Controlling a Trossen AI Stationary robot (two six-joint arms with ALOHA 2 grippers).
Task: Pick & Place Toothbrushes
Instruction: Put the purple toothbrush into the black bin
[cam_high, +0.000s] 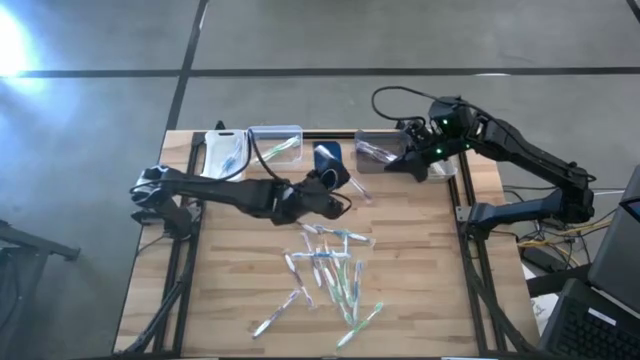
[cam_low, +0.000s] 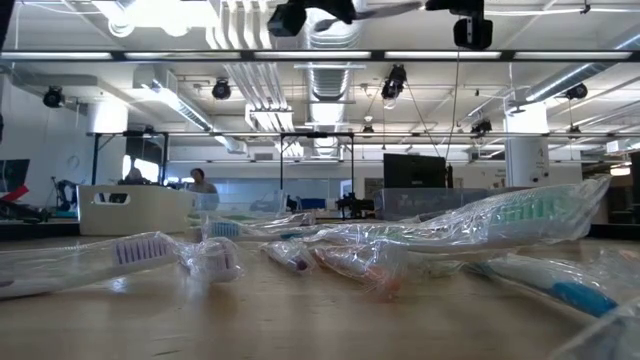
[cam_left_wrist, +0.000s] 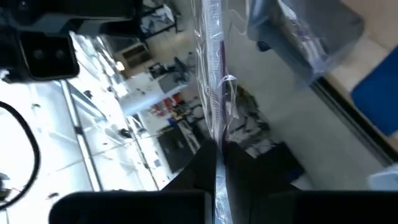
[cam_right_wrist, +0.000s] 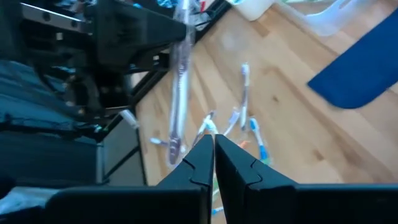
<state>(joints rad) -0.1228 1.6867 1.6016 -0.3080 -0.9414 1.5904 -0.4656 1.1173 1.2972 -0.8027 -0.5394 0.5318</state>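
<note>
- Firstly, at the far-left back edge of the table (cam_high: 420, 300): white bin (cam_high: 222, 152), and just beside it a clear bin (cam_high: 276, 140) with a green-toned toothbrush inside.
- Then the left gripper (cam_high: 338, 190), reaching from the left side to the middle of the table, close to the blue pad (cam_high: 328, 160).
- Fingers (cam_left_wrist: 239, 163) closed on a held toothbrush (cam_left_wrist: 211, 74) in a clear wrapper, pinched crosswise part-way along, with a length standing out on both sides of the fingers.
- Below the middle, on the wood: loose toothbrushes (cam_high: 330, 270) in wrappers, scattered in a heap, some crossing and touching; colours blue, green and pink.
- In the low view, the same wrapped toothbrushes (cam_low: 480, 225) lying flat on the boards.
- Right of the blue pad, a second clear bin (cam_high: 378, 150) with a purple-toned toothbrush in it.
- Lastly, the right gripper (cam_high: 412, 165), raised at the back right beside this second bin; fingers (cam_right_wrist: 239, 163) pressed together, nothing seen between them.
</note>
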